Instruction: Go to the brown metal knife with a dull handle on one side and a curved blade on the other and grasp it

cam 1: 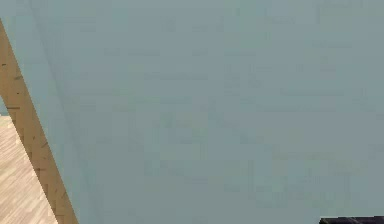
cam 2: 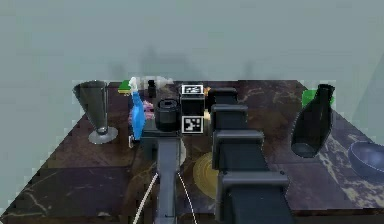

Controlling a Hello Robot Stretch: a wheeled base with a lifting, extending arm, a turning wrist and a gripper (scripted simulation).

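My arm (cam 2: 225, 150) reaches out over a dark marbled tabletop (cam 2: 70, 165) in the arm side view. Two white marker squares (cam 2: 192, 108) stand at its far end. The gripper (cam 2: 158, 112) is the dark body just left of them. A blue bottle (cam 2: 137, 118) stands right by the gripper, and small dark things (cam 2: 152, 86) lie behind it on the table, so I cannot tell whether it holds anything. A small orange-brown speck (cam 2: 207, 116) shows right of the markers; its shape is too small to name.
A clear glass goblet (cam 2: 97, 110) stands at the table's left, a green thing (cam 2: 128, 86) behind it. A tall dark bottle (cam 2: 313, 122) and a glassy bowl (cam 2: 368, 156) stand at the right. A yellowish plate (cam 2: 206, 172) lies beside the arm. The forward view shows a grey-blue wall (cam 1: 220, 100), a brown baseboard (cam 1: 30, 120) and wooden floor (cam 1: 15, 180).
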